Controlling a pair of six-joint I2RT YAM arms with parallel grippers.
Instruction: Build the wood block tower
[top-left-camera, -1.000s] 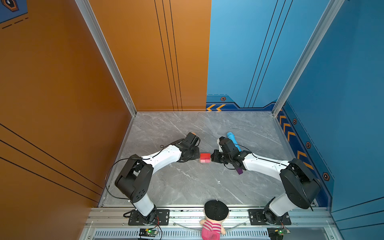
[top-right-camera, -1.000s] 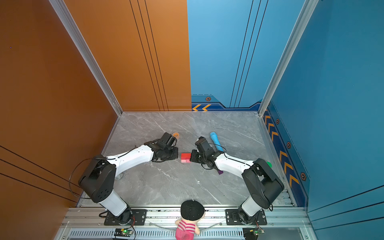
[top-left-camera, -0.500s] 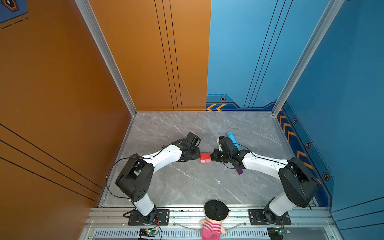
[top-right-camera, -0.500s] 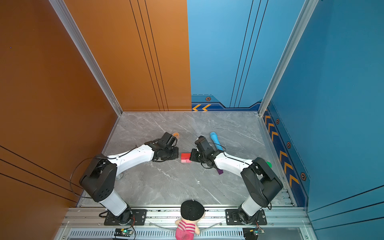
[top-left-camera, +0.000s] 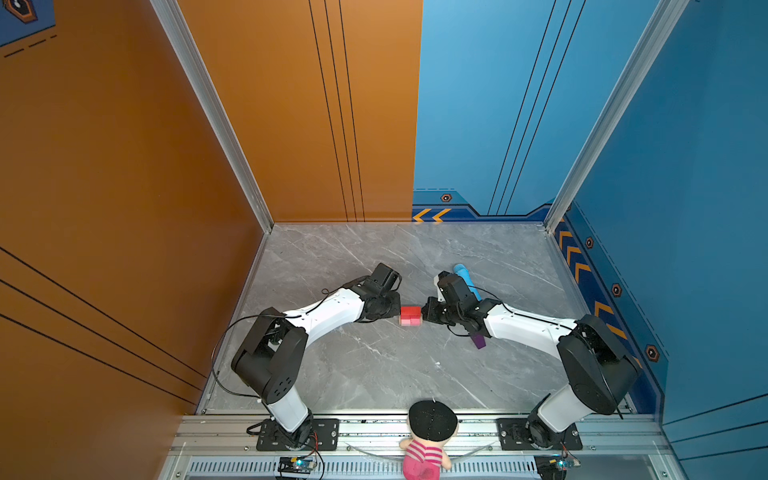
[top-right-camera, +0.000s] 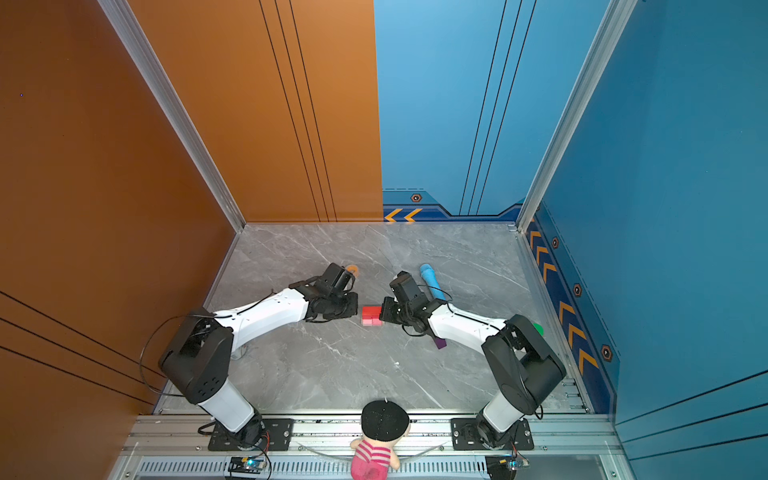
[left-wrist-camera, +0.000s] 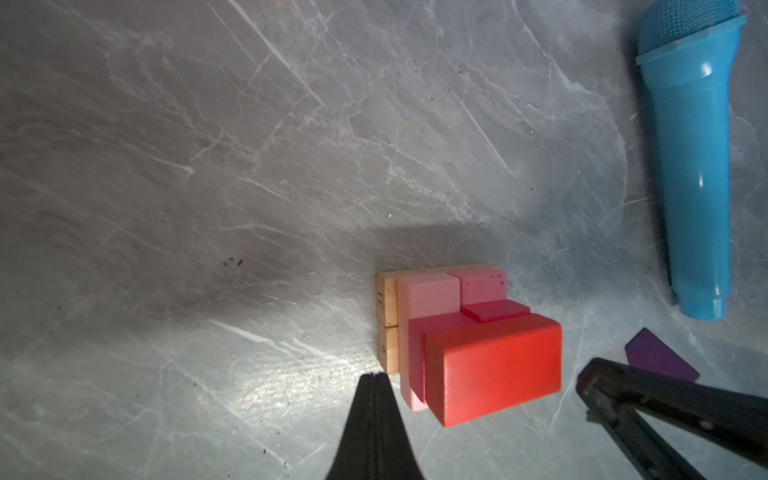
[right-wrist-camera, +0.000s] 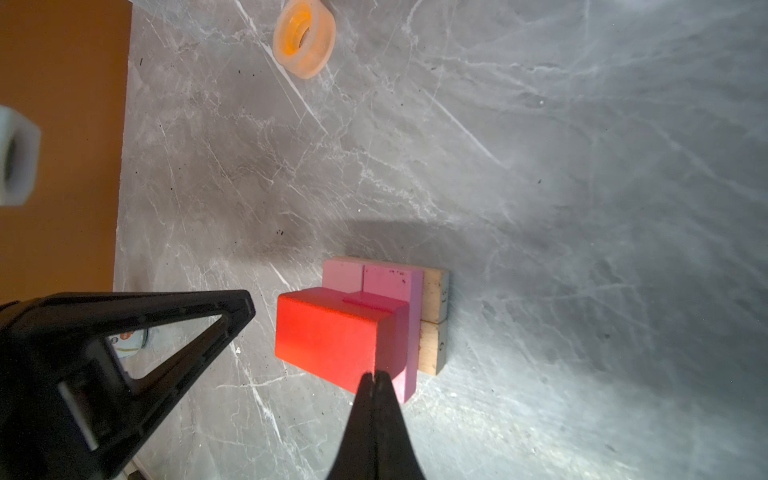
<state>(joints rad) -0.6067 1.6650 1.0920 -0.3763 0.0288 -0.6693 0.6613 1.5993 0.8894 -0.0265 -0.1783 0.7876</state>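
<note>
On the grey table (top-left-camera: 365, 374), the left fingers (left-wrist-camera: 374, 399) are pressed shut and empty, tip just beside the 2 tan slabs (left-wrist-camera: 390, 307) under the wood block tower (top-left-camera: 410, 316) mid-table. Opposite, the right fingers (right-wrist-camera: 376, 395) are also shut and empty, tip close to the red brick (right-wrist-camera: 328, 336) on top. Nothing has visibly moved in 1 second.

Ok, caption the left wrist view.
Shut left pincer beside the stacked blocks, red brick on top; blue microphone and purple piece nearby.
</note>
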